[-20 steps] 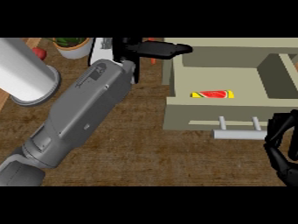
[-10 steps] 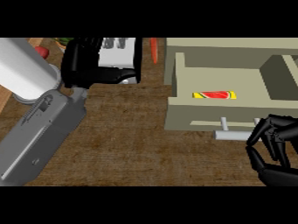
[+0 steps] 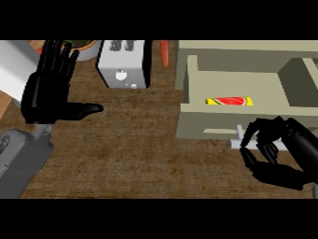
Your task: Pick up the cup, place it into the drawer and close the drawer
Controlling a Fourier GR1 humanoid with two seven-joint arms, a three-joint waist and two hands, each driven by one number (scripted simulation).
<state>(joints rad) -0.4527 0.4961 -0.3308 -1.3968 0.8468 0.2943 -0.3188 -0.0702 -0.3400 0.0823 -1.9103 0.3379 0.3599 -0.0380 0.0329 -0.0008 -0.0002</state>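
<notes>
The beige drawer (image 3: 189, 84) stands pulled out at the right of the counter. A small red and yellow cup (image 3: 227, 101) lies on its side inside, against the front wall. My right hand (image 3: 278, 154) is at the drawer's front, its fingers curled over the grey handle (image 3: 238, 135), of which only the left end shows. Whether the fingers grip the handle is hidden. My left hand (image 3: 48, 91) is at the left, open, fingers up and thumb out, holding nothing.
A white toaster (image 3: 123, 65) stands behind the middle of the counter, with an orange carrot (image 3: 165, 52) between it and the drawer. A white roll (image 3: 6, 67) and a potted plant (image 3: 86, 46) stand at the far left.
My left arm has drawn back from near the drawer to the left, its hand now open and upright. The right hand has moved up and left onto the drawer handle.
</notes>
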